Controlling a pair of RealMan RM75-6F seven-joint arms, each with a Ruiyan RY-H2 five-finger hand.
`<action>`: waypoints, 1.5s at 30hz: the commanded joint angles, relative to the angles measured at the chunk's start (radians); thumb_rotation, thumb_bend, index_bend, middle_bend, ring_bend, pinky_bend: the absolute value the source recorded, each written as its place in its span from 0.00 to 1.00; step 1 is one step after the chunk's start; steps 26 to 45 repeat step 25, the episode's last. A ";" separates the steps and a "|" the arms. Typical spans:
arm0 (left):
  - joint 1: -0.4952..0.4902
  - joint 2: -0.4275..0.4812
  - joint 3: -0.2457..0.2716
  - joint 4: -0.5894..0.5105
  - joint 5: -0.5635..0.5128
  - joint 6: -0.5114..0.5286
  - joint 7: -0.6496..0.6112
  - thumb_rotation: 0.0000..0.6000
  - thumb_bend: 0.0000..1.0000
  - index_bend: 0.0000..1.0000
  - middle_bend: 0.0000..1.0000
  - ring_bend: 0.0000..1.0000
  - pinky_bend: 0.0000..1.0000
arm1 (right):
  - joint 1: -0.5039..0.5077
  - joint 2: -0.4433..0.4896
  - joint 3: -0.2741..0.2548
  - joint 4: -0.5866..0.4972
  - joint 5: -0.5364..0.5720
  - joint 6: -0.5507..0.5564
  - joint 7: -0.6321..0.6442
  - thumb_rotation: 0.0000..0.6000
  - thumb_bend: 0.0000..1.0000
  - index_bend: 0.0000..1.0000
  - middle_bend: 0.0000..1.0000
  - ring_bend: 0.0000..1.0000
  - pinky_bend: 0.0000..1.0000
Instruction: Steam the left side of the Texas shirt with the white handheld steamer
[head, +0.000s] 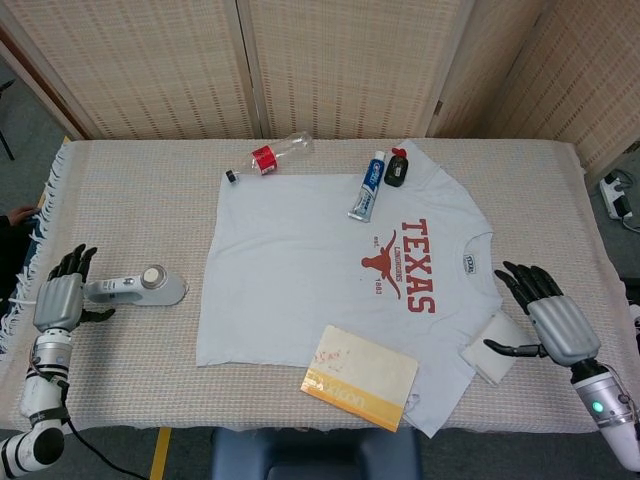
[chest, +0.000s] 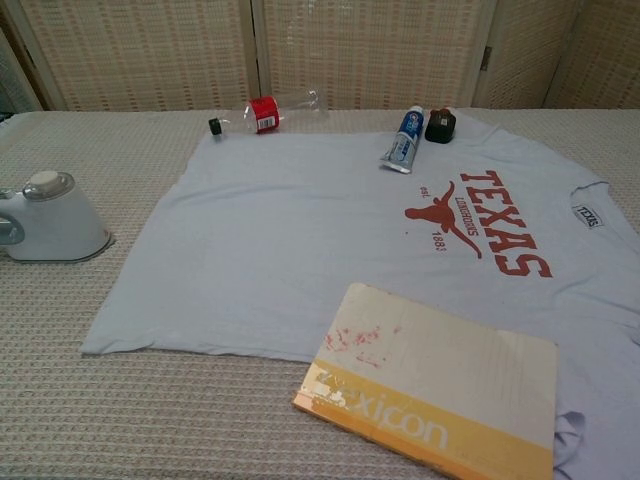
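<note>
The pale grey Texas shirt (head: 300, 262) (chest: 280, 230) lies flat on the table, its red print toward the right. The white handheld steamer (head: 140, 288) (chest: 50, 218) stands on the cloth to the left of the shirt, apart from it. My left hand (head: 58, 298) hovers just left of the steamer's handle with fingers spread, holding nothing. My right hand (head: 552, 322) is off the shirt's right edge, fingers apart and empty. Neither hand shows in the chest view.
A yellow Lexicon book (head: 361, 378) (chest: 430, 385) lies on the shirt's near hem. A toothpaste tube (head: 367, 186), a small dark bottle (head: 397, 168) and a clear plastic bottle (head: 278, 153) lie along the far edge. A flat white box (head: 492, 358) sits by my right hand.
</note>
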 joint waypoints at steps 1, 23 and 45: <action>0.047 0.032 0.018 -0.059 0.035 0.075 -0.045 1.00 0.00 0.00 0.02 0.02 0.20 | -0.026 0.002 -0.004 0.007 -0.001 0.026 -0.023 0.57 0.12 0.00 0.00 0.00 0.00; 0.327 0.148 0.242 -0.281 0.382 0.513 -0.113 1.00 0.04 0.13 0.18 0.12 0.22 | -0.273 -0.101 -0.016 0.066 -0.055 0.331 -0.079 0.63 0.00 0.00 0.00 0.00 0.00; 0.326 0.150 0.249 -0.283 0.392 0.505 -0.101 1.00 0.04 0.13 0.18 0.12 0.22 | -0.267 -0.109 -0.010 0.074 -0.063 0.322 -0.078 0.64 0.00 0.00 0.00 0.00 0.00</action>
